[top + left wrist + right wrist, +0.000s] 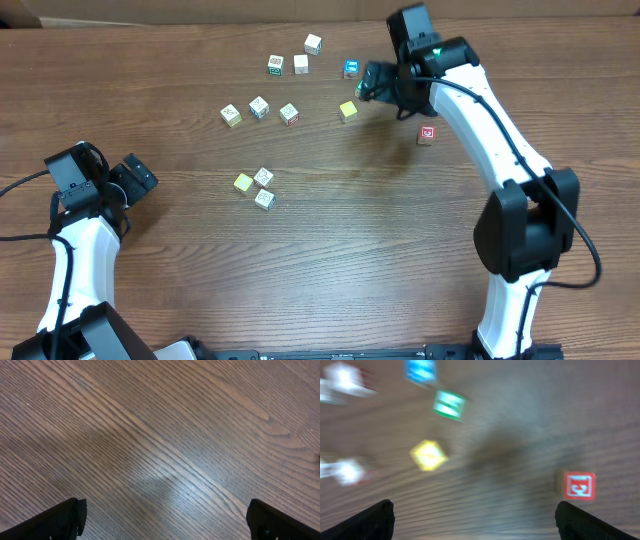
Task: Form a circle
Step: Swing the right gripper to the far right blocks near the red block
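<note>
Circle (258, 186): partly built. Three cubes show in the overhead view, one yellow and two pale printed, bunched close together with the ring not closed.
Bench (330, 230): dark wood grain, and it carries everything.
Loose cubes: a row of three pale ones (259, 107) lies beyond the circle, and more sit farther off behind them.
Yellow cube (348, 111): loose, beyond the circle and to its right, near the right tool.
Red cube (427, 133): loose, well to the right of the circle.
Right tool (372, 85): jaws spread wide, holding nothing. It hangs over the loose cubes, far beyond and to the right of the circle. Its own view is blurred.
Left tool (135, 178): jaws wide apart and empty, over bare bench to the left of the circle.
Key relation: the circle lies leftward and back toward the robot from the right tool. The left tool is likely nearer the circle, while the right tool is nearer the loose stock.
Likely step: fetching another cube, judging by the right tool's position.
</note>
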`<state>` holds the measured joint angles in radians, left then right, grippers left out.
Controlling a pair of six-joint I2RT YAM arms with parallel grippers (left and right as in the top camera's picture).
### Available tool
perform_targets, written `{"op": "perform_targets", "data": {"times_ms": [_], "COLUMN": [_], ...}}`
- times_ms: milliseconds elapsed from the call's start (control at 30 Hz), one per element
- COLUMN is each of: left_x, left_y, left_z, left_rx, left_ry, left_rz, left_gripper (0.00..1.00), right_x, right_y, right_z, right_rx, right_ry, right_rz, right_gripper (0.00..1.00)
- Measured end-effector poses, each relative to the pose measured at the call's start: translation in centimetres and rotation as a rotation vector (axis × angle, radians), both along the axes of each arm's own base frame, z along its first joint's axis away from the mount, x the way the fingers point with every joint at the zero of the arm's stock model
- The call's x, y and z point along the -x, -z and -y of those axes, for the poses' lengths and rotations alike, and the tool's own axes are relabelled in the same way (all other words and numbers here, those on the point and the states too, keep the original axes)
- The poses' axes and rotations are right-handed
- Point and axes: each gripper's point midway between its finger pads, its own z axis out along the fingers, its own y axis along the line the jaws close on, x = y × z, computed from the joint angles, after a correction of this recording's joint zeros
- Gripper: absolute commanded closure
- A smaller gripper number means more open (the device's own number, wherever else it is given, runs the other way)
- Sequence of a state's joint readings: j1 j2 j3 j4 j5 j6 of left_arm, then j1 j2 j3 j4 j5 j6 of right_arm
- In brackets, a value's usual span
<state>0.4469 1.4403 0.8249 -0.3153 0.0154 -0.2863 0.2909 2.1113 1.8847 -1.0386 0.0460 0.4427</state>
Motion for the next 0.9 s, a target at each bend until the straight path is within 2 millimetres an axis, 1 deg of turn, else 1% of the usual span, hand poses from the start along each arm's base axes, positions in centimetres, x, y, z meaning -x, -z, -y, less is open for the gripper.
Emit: {"op": "perform_targets", "data": {"times_ms": [100,167,233,367,467,633,733,900], "left_x": [0.0,0.0,0.0,0.0,0.0,0.0,0.0,0.0], "left_y": [0.0,0.0,0.0,0.0,0.0,0.0,0.0,0.0], "left_z": [0.0,0.0,0.0,0.0,0.0,0.0,0.0,0.0], "left_rx": [0.0,0.0,0.0,0.0,0.0,0.0,0.0,0.0], "left_ry": [0.0,0.0,0.0,0.0,0.0,0.0,0.0,0.0], "left_rz": [0.0,0.0,0.0,0.001,0.0,0.001,0.0,0.0], "left_gripper": [0.01,0.01,0.0,0.01,0.0,0.01,0.01,0.01], "right_x": [0.9,1.3,1.5,1.3,1.4,1.6,1.4,1.1], "right_y": [3.9,6.0,7.2,7.4,7.5,7.8,8.3,8.6], "right_z": [2.0,3.7,5.2,8.0,9.1,8.8,9.0,9.4], "right_rx": [0.045,0.069,0.081,0.088,0.094,0.1,0.117,0.138], "right_ry": [0.054,0.098,0.139,0.21,0.237,0.235,0.24,0.246], "right_rz": [-0.091,-0.136,-0.165,-0.171,-0.182,-0.191,-0.188,-0.177], "right_gripper": [0.0,0.0,0.0,0.0,0.0,0.0,0.0,0.0]}}
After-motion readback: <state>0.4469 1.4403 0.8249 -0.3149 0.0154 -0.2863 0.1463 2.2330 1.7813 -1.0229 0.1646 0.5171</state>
